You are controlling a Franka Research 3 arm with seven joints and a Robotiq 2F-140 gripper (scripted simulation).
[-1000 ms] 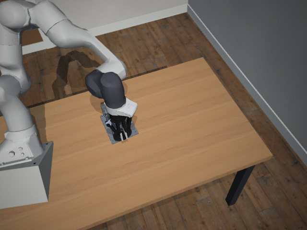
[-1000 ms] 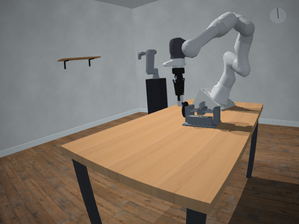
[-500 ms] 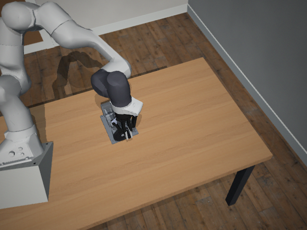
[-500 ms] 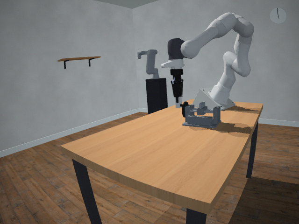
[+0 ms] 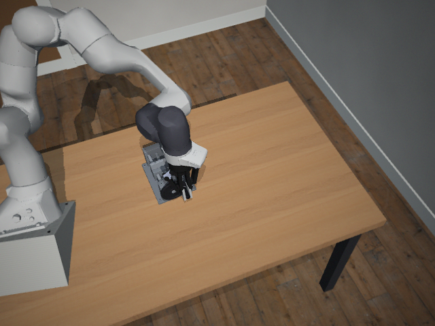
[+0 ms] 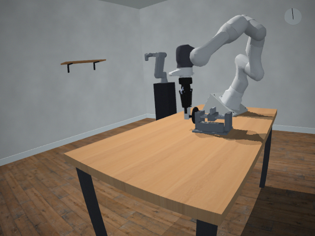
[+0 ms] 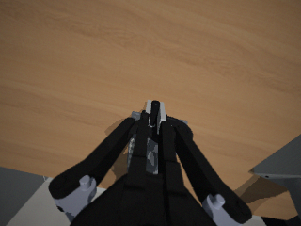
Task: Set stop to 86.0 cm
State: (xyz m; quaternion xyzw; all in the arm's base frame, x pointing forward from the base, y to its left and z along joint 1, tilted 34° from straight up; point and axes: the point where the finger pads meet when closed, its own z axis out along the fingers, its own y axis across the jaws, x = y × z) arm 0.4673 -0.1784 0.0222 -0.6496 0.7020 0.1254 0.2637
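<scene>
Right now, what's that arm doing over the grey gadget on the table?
The arm reaches down over a small grey stop fixture that sits on the wooden table. Its gripper is shut on the crank handle of the black handwheel at the fixture's end, so it looks mid-crank on setting the stop. It has not let go yet. The stop's reading can't be made out from these views.

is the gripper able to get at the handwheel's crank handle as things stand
Yes, it seems so: the gripper comes down from above beside the black handwheel and is already shut on its small handle, with nothing in the way.
</scene>
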